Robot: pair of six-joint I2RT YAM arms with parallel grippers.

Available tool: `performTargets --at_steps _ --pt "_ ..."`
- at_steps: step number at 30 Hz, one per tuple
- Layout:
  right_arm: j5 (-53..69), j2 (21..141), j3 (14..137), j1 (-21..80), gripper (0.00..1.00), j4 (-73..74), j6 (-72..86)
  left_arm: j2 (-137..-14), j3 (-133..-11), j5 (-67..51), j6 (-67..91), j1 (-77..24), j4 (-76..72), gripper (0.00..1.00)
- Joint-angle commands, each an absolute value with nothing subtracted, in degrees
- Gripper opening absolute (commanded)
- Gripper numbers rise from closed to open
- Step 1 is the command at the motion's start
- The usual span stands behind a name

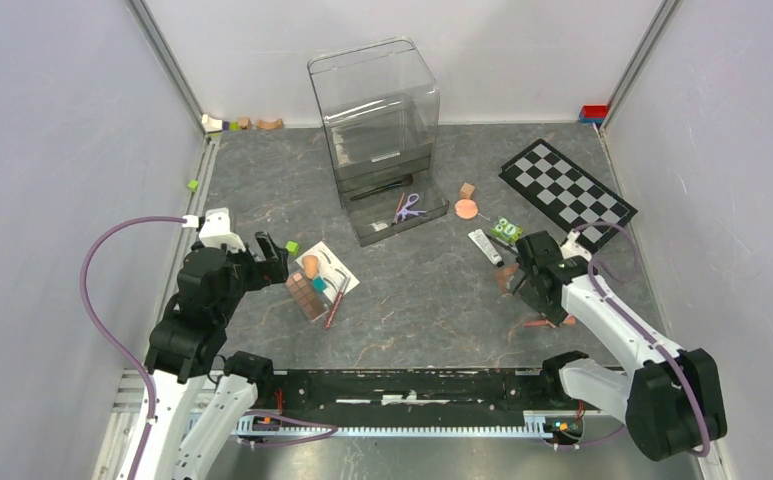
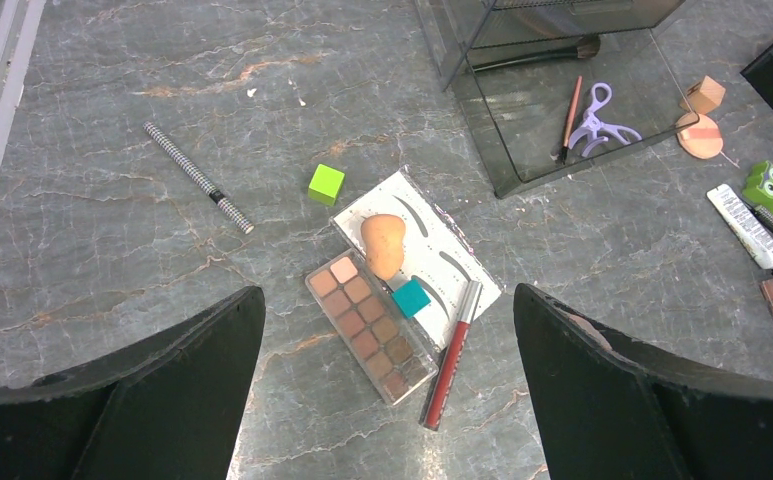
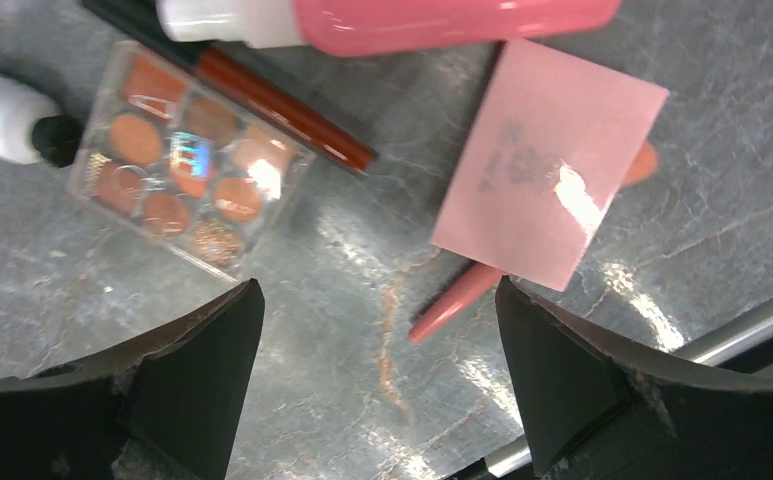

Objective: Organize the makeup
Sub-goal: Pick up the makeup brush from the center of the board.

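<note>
Here, the makeup lies in 3 groups on the grey marbled table (image 1: 432,310). At about 8 o'clock from the table's middle, a long brown palette (image 2: 372,325) with 2 rows of tan-to-dark pans overlaps the edge of a white eyebrow card (image 2: 440,262). An egg-shaped peach sponge (image 2: 383,243) lies on the card, a teal cube (image 2: 411,297) sits just beside the palette, and a red lip pencil (image 2: 452,352) lies along the card's 4 o'clock side. A lime cube (image 2: 326,184) stands near the card at 10 o'clock, and a checked pencil (image 2: 198,178) lies well apart farther that way. The left gripper (image 2: 387,290) hangs above this group, jaws spread wide and empty. At 12 o'clock stands a clear organizer (image 1: 377,110). Its pulled-out drawer (image 2: 522,175) holds lilac scissors (image 2: 597,118) and a thin pencil (image 2: 570,110). A black-handled brush (image 2: 532,57) lies behind them, on which level I cannot tell. At 4 o'clock the right gripper (image 3: 377,285) hovers wide and empty over a small palette (image 3: 187,155) of round orange-brown pans. Beside this palette lie a dark red pencil (image 3: 282,110), a glossy pink tube (image 3: 432,18) with a white cap, and a square pink compact (image 3: 547,165) resting across a coral stick (image 3: 462,300).
</note>
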State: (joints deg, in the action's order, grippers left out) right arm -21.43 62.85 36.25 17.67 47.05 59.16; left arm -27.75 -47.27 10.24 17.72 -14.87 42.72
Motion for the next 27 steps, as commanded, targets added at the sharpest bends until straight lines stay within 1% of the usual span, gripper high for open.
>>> performTargets --at_steps 1,4,12,14,19,25,26,27 --pt "-19.99 60.23 32.78 15.06 0.91 46.53 63.60 -27.71 -47.11 10.21 19.60 -14.94 41.09 1.00" --pt "-18.86 60.45 31.52 12.97 0.86 45.82 62.81 -27.87 -47.16 10.17 19.60 -14.94 41.07 1.00" --pt "-17.40 62.94 28.50 9.59 0.79 42.57 60.70 -27.99 -47.19 10.22 19.58 -14.94 41.06 1.00" --pt "-17.61 63.85 28.30 9.33 0.76 42.66 60.30 -27.90 -47.20 10.34 19.56 -14.94 41.13 1.00" --pt "-17.85 63.87 27.22 8.97 0.55 42.36 59.88 -27.44 -47.11 10.75 19.60 -14.94 41.13 1.00" --pt "-19.17 62.42 27.89 8.96 0.37 43.59 60.13 -27.55 -47.12 10.56 19.58 -14.95 41.09 1.00" --pt "-19.67 61.94 28.18 8.96 0.32 44.03 60.20 -27.50 -47.11 10.56 19.59 -14.94 41.13 1.00" --pt "-20.26 61.59 28.49 8.94 0.31 44.56 60.37 -27.45 -47.11 10.59 19.56 -14.94 41.13 1.00"
